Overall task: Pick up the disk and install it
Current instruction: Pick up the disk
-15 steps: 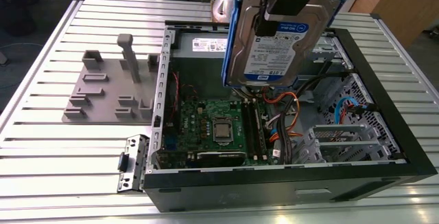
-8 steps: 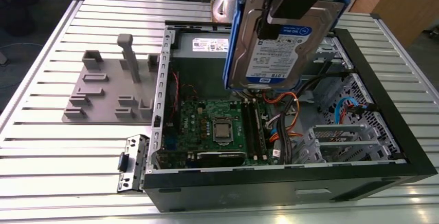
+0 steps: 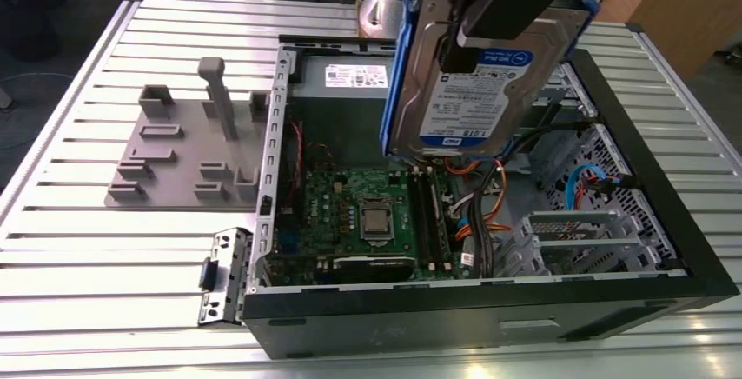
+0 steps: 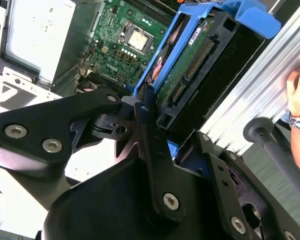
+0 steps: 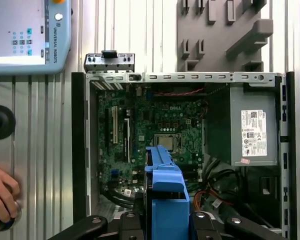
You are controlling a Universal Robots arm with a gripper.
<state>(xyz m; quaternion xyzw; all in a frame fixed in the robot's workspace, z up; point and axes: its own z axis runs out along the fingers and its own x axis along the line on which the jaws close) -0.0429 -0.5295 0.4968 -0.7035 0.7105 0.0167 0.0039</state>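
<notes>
Because the fingers (image 4: 149, 131) are clenched on the flat faces of the disk (image 3: 481, 83), the drive hangs on edge from the gripper (image 3: 506, 16), label side toward the exterior view and circuit-board side (image 4: 190, 65) showing in the second wrist view. Gripping the faces rather than the blue plastic frame looks deliberate: it leaves the connector end and the frame's free edges clear.

Held like this, the disk is in the air over the open computer case (image 3: 649, 231), above the motherboard (image 3: 360, 196) and touching nothing inside. In the first wrist view its blue frame (image 5: 165, 195) lies over the board's near edge, with the power supply (image 5: 252, 125) off to one side.

Lying on its side on the slatted tabletop (image 3: 93, 249) with the panel off, the case gives the arm access from above. Toward the exterior view's right are its perforated metal bays (image 3: 592, 249), probably where the drive belongs.

A small metal bracket with a black latch (image 3: 221, 275) sits against the case's corner, and a grey fixture plate (image 3: 174, 153) lies beside the case. A person's hand (image 5: 2, 197) rests at the tabletop's edge near a teach pendant (image 5: 25, 35), likely supervising.
</notes>
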